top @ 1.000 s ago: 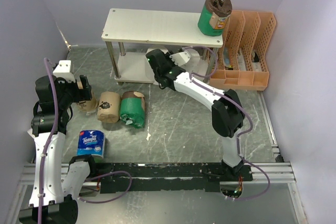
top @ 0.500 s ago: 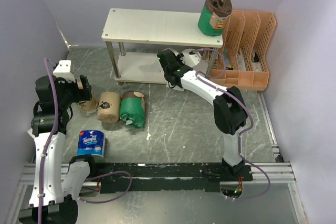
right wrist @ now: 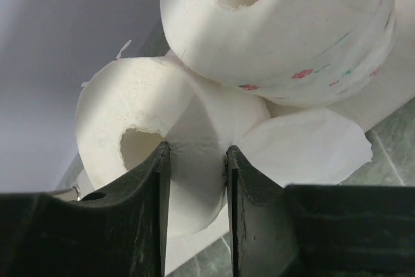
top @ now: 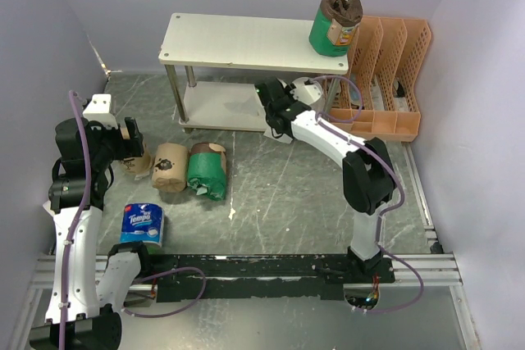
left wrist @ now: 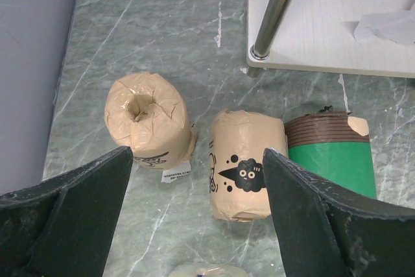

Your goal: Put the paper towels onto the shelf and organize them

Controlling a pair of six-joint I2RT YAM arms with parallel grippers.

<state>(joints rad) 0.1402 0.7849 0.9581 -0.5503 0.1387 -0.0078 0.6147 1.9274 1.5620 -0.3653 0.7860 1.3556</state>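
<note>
Your right claw (right wrist: 194,160) is nearly closed, pinching the wall of a white roll (right wrist: 130,115) at the 3 o'clock end of the shelf's (top: 246,38) lower board. A second white roll (right wrist: 279,30) touches it. Your left claw (left wrist: 198,157) gapes wide and holds nothing, above two tan rolls (left wrist: 146,118) at 9 o'clock on the table (top: 287,194). A green roll (left wrist: 331,160) lies just beside them at their 3 o'clock. The other green roll (top: 332,26) stands on the top board's 3 o'clock end. The blue roll (top: 143,225) stands at 8 o'clock.

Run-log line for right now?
left gripper: open above tan rolls | right gripper: shut on bare white roll at shelf lower tier | shelf top: one green roll
</note>
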